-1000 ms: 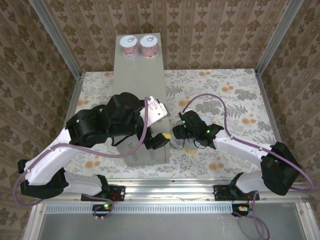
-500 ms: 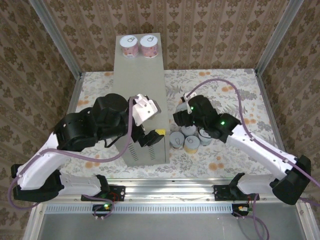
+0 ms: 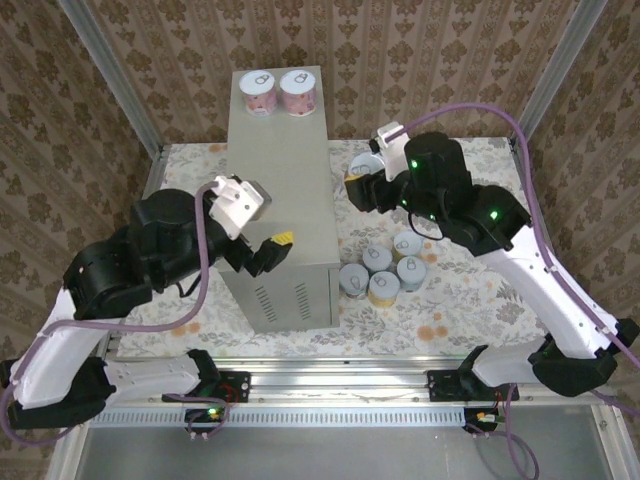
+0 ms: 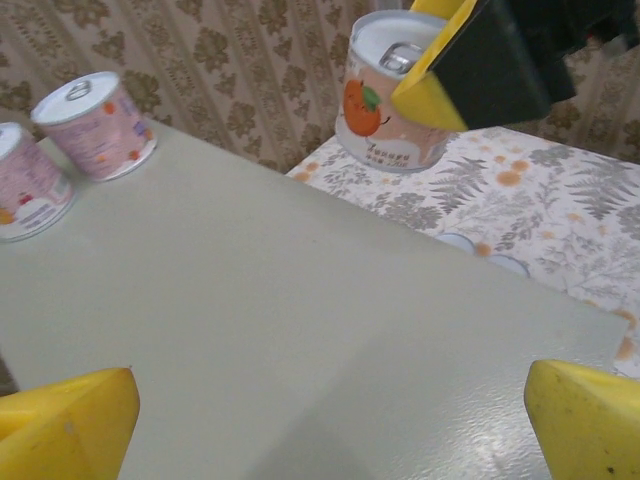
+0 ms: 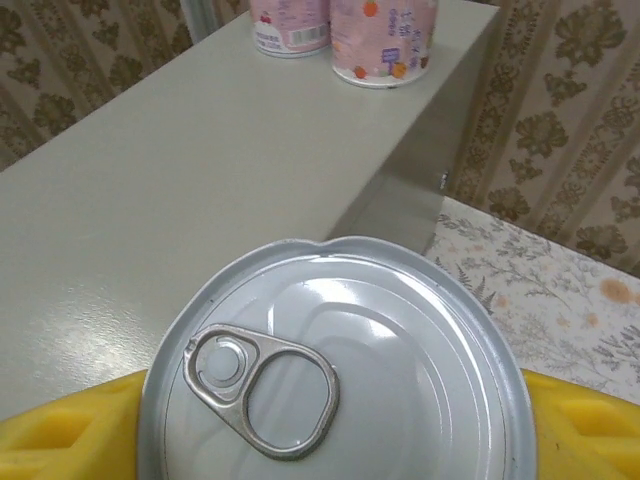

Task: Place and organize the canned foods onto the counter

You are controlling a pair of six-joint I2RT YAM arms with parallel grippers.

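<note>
Since a second ago my right pincer (image 3: 362, 180) rose from the floor cluster to the counter's (image 3: 280, 170) right edge, pads (image 5: 60, 435) clamped on an orange-label can (image 3: 365, 163). My left pincer (image 4: 330, 425) stood wide over the counter top, empty. Two pink cans (image 3: 279, 91) sat at its far end; five cans (image 3: 385, 272) lay on the floral floor.
</note>
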